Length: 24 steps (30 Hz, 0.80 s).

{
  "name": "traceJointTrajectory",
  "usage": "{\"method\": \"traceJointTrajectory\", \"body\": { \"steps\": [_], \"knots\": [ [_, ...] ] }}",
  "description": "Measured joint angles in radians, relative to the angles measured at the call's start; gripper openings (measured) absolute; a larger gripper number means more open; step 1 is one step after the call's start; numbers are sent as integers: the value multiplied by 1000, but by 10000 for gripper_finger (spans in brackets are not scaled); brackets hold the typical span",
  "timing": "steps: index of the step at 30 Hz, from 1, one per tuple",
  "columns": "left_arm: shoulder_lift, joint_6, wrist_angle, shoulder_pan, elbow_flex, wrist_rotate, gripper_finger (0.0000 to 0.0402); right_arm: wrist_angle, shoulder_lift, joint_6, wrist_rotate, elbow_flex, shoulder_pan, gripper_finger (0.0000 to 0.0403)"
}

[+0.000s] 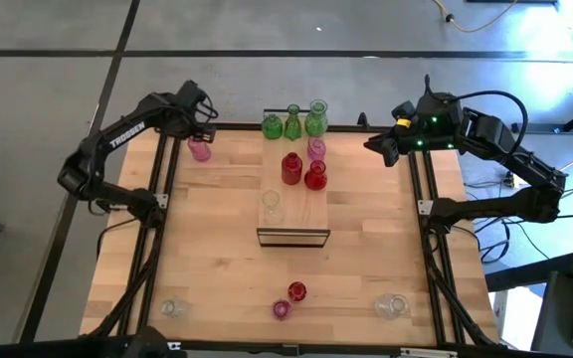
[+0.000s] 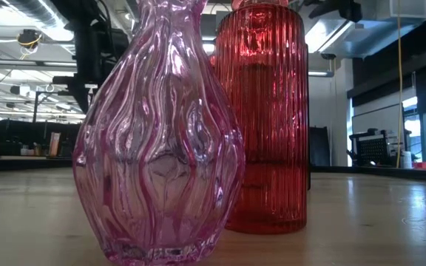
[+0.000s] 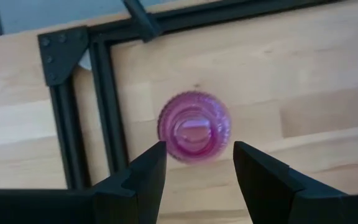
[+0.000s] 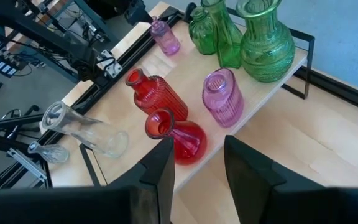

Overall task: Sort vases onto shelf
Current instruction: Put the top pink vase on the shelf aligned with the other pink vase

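Observation:
A small pink vase (image 1: 199, 150) stands upright on the table near its far left corner. My left gripper (image 3: 197, 163) hangs open just above it, pointing down, one finger on either side of the vase (image 3: 194, 127) and apart from it. The shelf (image 1: 306, 214) lies in the middle of the table and carries three green vases (image 1: 292, 124), a pink one (image 4: 222, 96), two red ones (image 4: 157, 93) and a clear one (image 4: 86, 132). My right gripper (image 4: 197, 158) is open in the air at the far right (image 1: 381, 145), with nothing between its fingers.
A red vase (image 1: 297, 291) and a pink vase (image 1: 282, 309) stand by the near edge, filling the low view (image 2: 157, 140). Clear vases stand at the near left (image 1: 172, 308) and near right (image 1: 391, 305). A dark frame rail (image 3: 107, 106) runs close beside the far-left pink vase.

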Motion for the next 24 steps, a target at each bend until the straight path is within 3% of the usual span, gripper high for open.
{"method": "traceJointTrajectory", "body": {
  "steps": [9,24],
  "knots": [
    [21,43,77,30,0,34,181,3,1,-8,34,0,0,122],
    [113,56,24,42,0,28,181,3,1,-7,33,0,0,122]
  ]
}}
